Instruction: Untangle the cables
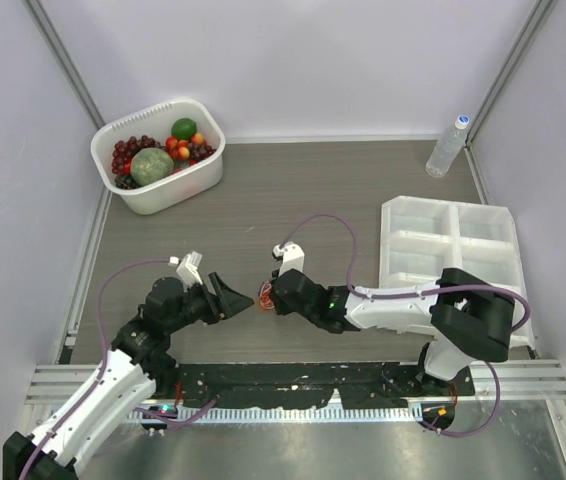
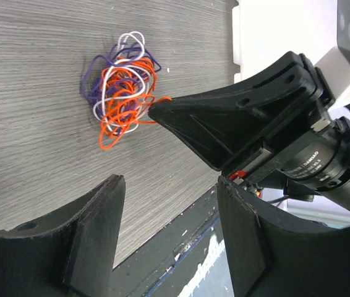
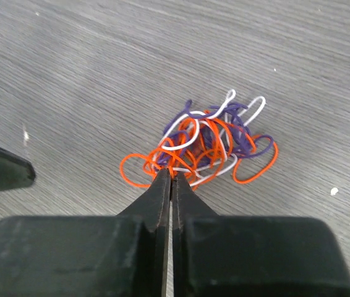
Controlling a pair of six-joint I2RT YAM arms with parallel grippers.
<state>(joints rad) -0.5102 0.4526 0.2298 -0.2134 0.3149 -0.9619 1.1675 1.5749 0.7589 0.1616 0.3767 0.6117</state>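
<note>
The cables [image 3: 206, 143] are a small tangle of thin orange, purple and white wires on the grey table. They also show in the left wrist view [image 2: 122, 90] and in the top view [image 1: 263, 296]. My right gripper [image 3: 172, 176] is shut with its tips pinching orange strands at the near edge of the tangle; it shows in the top view too [image 1: 271, 298]. My left gripper [image 2: 172, 185] is open and empty, a short way from the tangle, facing it from the left [image 1: 243, 302].
A white tub of fruit [image 1: 159, 155] stands at the back left. A white compartment tray [image 1: 453, 255] lies at the right. A water bottle [image 1: 448, 146] stands at the back right. The dark table edge rail [image 1: 293, 380] runs below the grippers.
</note>
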